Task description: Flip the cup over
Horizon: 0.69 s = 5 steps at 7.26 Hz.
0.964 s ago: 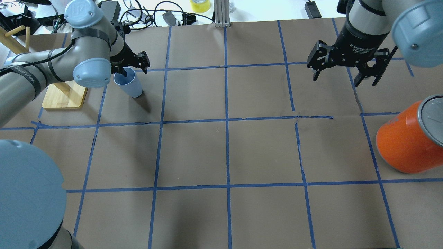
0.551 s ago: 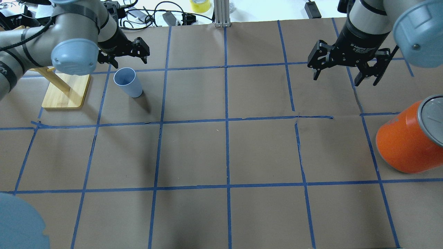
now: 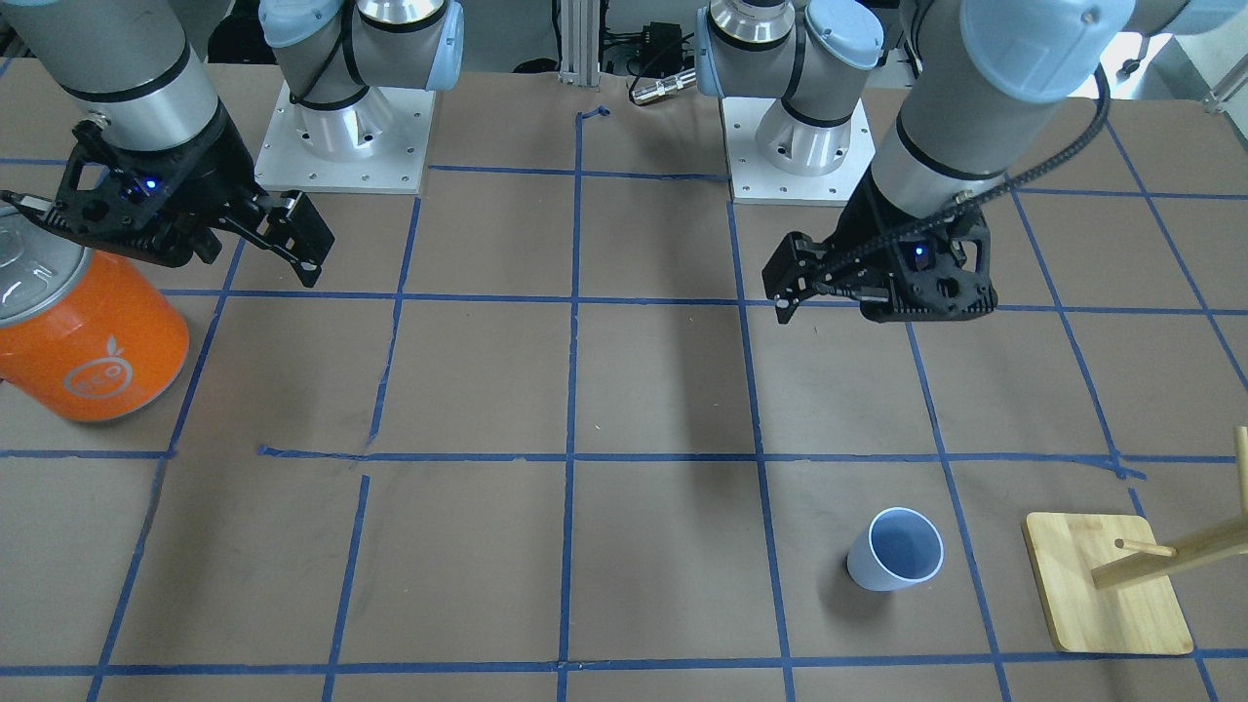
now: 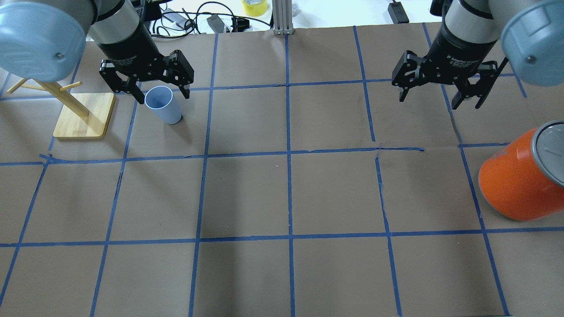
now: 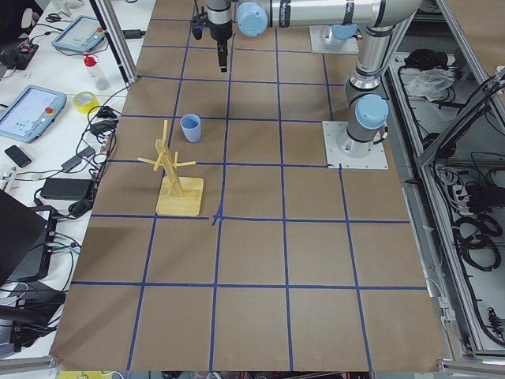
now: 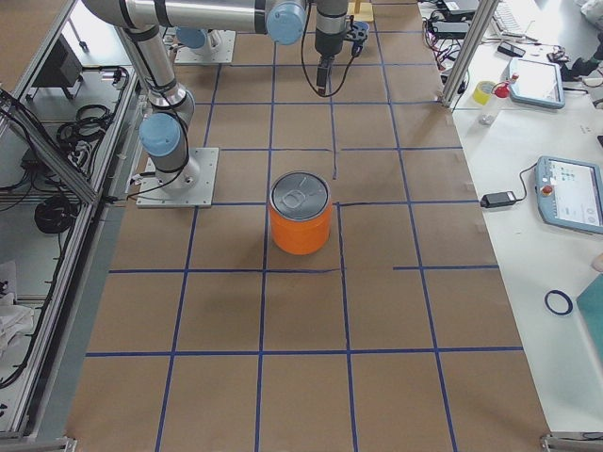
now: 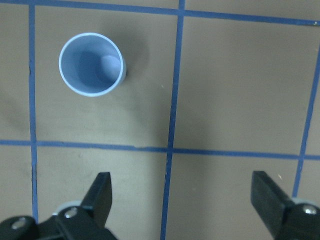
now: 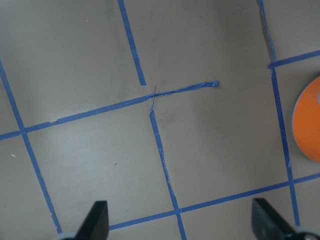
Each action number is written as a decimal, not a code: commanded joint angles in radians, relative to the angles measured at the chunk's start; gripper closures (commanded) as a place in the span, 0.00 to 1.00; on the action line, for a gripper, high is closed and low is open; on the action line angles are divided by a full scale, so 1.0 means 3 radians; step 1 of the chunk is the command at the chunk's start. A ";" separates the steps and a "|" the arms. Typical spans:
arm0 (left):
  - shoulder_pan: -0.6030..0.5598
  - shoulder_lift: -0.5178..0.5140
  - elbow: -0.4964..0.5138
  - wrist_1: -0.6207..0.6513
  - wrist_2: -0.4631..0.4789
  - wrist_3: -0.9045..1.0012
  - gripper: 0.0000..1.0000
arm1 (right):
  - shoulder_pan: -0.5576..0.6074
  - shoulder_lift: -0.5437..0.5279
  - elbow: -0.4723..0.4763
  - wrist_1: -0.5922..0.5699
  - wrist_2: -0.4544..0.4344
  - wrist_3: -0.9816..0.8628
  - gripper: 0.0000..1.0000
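At 10 o'clock on the worktop (image 4: 282,193) in the overhead view, the cup (image 4: 164,105) stands upright, mouth up, under the left tool (image 4: 163,97), whose jaws are spread wide and hold nothing, the wrist pointing straight down. The right tool (image 4: 434,101), at 2 o'clock, is equally wide and empty. In the front-facing view the cup sits at 6 o'clock from the raised left tool, well apart from it, with a wooden rack (image 3: 1102,595) at its 3 o'clock. In the left wrist view the cup lies at 11 o'clock, clear of both fingers (image 7: 102,192).
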State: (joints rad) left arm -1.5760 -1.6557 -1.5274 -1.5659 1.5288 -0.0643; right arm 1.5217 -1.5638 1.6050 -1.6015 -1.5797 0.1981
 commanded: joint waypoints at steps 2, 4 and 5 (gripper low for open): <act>-0.0095 0.0415 -0.0323 -0.0129 -0.0024 -0.0168 0.00 | 0.0000 0.0002 -0.0001 0.0000 -0.0001 0.0004 0.00; -0.0095 0.0365 -0.0309 0.0054 -0.0003 -0.0139 0.01 | 0.0000 0.0002 -0.0007 0.0000 -0.0001 0.0004 0.00; -0.0080 0.0355 -0.0303 0.0364 0.0007 -0.0128 0.00 | 0.0000 0.0007 -0.0007 0.0000 -0.0001 -0.0001 0.00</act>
State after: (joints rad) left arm -1.6030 -1.5449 -1.6198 -1.5449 1.5271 -0.1050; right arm 1.5217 -1.5627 1.6035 -1.6015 -1.5799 0.1991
